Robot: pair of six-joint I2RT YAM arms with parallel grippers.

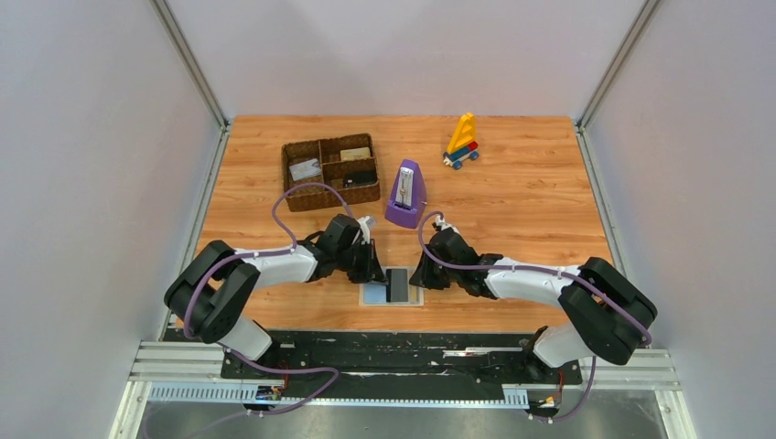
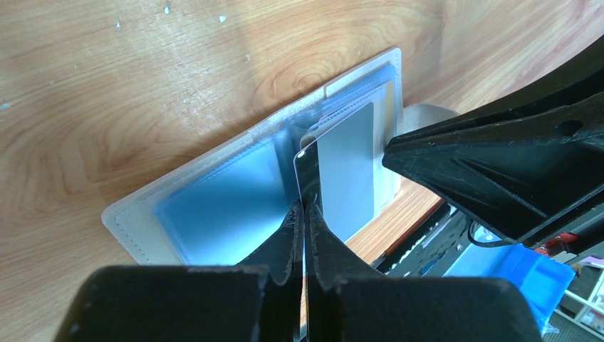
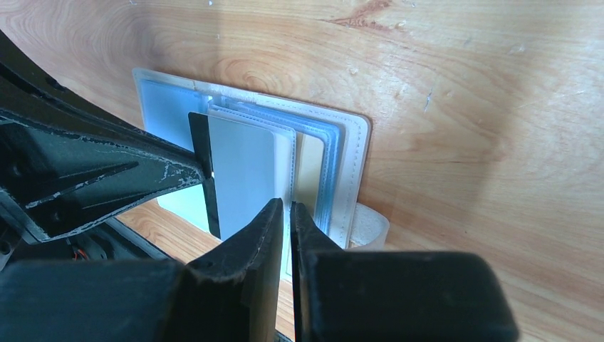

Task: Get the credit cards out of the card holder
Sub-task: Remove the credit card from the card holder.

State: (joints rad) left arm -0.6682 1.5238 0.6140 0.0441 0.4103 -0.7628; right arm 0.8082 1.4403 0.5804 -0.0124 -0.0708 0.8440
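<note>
The light-blue card holder (image 1: 375, 294) lies open on the wood near the front edge, between both grippers. My left gripper (image 2: 305, 205) is shut on the edge of a grey-blue credit card with a black stripe, which stands partly out of its slot (image 2: 308, 174). My right gripper (image 3: 286, 205) is closed on the right edge of the card holder's (image 3: 352, 164) clear sleeve pages. The grey-blue card (image 3: 246, 171) sits in the front sleeve, and a tan card (image 3: 310, 167) shows behind it. In the top view the left gripper (image 1: 377, 273) and right gripper (image 1: 423, 274) flank the holder.
A brown woven compartment tray (image 1: 295, 187) with cards in it stands at the back left. A purple metronome (image 1: 405, 194) stands just behind the grippers. A colourful toy (image 1: 462, 142) is at the back right. The table's front edge and rail run right below the holder.
</note>
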